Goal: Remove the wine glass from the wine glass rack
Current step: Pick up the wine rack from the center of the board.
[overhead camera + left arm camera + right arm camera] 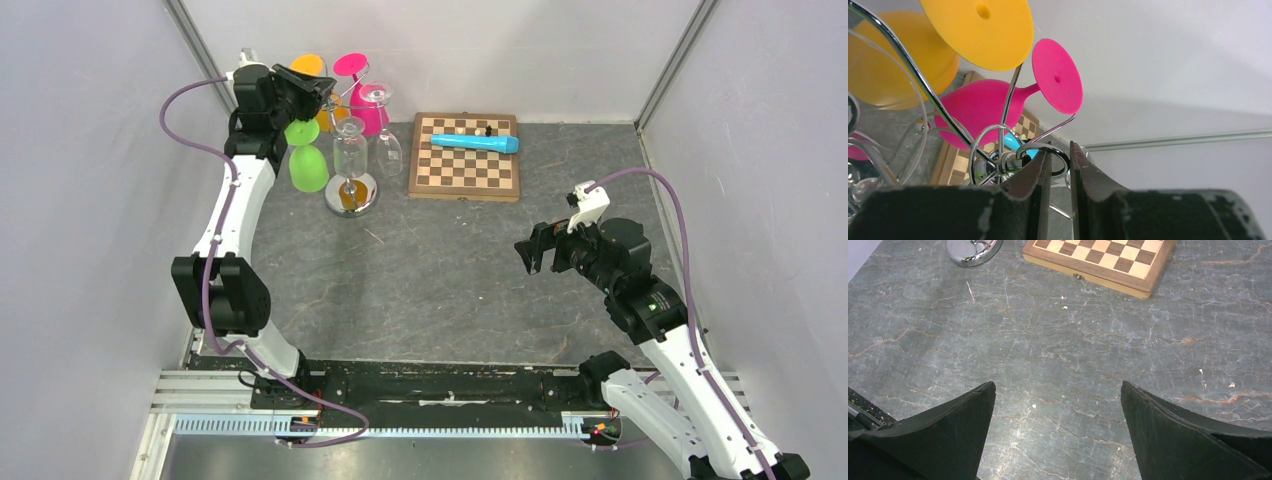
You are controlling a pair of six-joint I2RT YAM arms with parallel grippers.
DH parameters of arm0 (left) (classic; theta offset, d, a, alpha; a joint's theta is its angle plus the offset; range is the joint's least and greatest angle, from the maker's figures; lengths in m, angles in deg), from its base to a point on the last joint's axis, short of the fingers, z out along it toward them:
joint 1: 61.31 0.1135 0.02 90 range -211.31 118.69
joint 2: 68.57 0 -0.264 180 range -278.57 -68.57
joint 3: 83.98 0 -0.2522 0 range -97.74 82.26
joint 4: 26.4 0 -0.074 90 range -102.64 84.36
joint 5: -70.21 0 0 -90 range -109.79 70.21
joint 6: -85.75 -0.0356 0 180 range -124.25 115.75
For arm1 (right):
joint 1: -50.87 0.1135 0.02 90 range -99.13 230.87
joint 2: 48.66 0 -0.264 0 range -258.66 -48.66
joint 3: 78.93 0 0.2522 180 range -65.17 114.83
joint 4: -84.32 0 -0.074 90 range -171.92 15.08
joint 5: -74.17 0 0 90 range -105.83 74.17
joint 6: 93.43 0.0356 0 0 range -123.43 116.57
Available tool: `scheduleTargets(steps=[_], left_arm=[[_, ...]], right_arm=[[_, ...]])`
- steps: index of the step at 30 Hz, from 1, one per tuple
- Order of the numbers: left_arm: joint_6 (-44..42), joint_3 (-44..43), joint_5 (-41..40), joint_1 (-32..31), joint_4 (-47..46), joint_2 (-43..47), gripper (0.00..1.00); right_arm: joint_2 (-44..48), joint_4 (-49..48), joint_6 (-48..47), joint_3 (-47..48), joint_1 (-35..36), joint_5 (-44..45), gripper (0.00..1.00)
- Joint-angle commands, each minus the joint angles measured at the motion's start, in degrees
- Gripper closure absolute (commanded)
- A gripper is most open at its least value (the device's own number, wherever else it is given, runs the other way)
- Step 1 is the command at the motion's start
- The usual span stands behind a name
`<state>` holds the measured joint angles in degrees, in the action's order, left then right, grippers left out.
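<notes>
Left gripper (pixel 1060 151) sits among the curled wire arms atop the shiny chrome wine glass rack (pixel 364 202) at far left, fingers drawn nearly together; whether they grasp anything cannot be told. A lime-green upturned wine glass (pixel 308 168) hangs just below. No glass looks to be in hand. Right gripper (pixel 1057 385) hovers spread wide, near right
</notes>
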<state>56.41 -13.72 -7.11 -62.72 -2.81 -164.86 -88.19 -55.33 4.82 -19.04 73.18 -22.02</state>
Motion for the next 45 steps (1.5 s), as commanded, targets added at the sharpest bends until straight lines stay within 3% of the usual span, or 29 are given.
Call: scheduleTargets(steps=[1,5,11,45], left_arm=[[3.7,4.1,1.2,0.2,-5.9,1.1,0.78],[4.5,6.5,1.5,0.2,-9.0,1.8,0.82],[6.1,9.2,2.0,0.2,-14.1,2.6,0.97],[6.4,8.0,3.5,0.2,-19.9,9.8,0.98]], right_arm=[[0.5,-2.2,-0.9,0.3,0.1,-0.2,0.02],[0.5,-2.2,-0.9,0.3,0.1,-0.3,0.02],[0.7,-2.2,-0.9,0.1,0.1,-0.4,0.02],[2.2,-1.3,-0.5,0.5,0.1,-0.9,0.02]])
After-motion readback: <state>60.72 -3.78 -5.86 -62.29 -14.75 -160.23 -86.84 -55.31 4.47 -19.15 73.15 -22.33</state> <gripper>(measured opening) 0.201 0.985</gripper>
